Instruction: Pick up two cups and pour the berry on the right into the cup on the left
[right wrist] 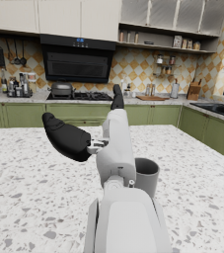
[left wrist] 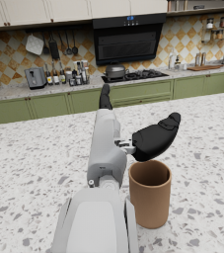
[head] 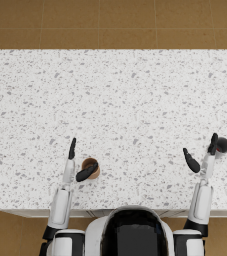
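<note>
A brown cup [head: 91, 167] [left wrist: 150, 192] stands upright on the speckled counter [head: 125, 100], just right of my left hand [head: 79, 161] [left wrist: 133, 128]. That hand is open, thumb arched over the cup's rim, fingers stretched forward past it. A dark grey cup [head: 222, 145] [right wrist: 145, 175] stands upright on the right side, against the outer side of my right hand [head: 201, 152] [right wrist: 91, 131]. This hand is open too, its thumb spread away to the left of the cup. No berry shows clearly in any view; the grey cup's inside is dark.
The counter's near edge [head: 115, 211] runs beneath both forearms, with brown floor beyond the far edge. In the wrist views, green kitchen cabinets [left wrist: 133, 96], a stove and a range hood stand far behind the counter.
</note>
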Robot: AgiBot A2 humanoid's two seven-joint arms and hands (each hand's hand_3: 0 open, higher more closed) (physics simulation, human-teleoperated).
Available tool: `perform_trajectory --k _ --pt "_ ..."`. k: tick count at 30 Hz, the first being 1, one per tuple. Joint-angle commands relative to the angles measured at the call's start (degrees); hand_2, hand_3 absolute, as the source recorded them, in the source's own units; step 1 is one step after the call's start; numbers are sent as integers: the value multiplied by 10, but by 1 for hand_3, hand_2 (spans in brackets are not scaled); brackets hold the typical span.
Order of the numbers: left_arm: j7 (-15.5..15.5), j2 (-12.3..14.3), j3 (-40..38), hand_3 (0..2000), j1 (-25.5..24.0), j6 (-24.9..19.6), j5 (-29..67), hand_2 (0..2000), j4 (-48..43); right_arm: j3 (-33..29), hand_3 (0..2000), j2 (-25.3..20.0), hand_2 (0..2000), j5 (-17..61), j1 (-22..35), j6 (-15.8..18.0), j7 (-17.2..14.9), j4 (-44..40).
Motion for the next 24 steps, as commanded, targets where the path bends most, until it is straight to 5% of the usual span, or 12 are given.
perform_trajectory --k 1,10,24 --pt "0 -11 -13 0 -52 0 1 0 -5 -68 0 -2 0 5 -2 0 0 -16" --pt "0 -22 25 0 -123 0 3 0 0 -95 0 -8 0 16 -3 0 0 -99" --pt "0 7 40 0 -88 0 3 0 99 -95 0 7 0 17 52 0 0 -281"
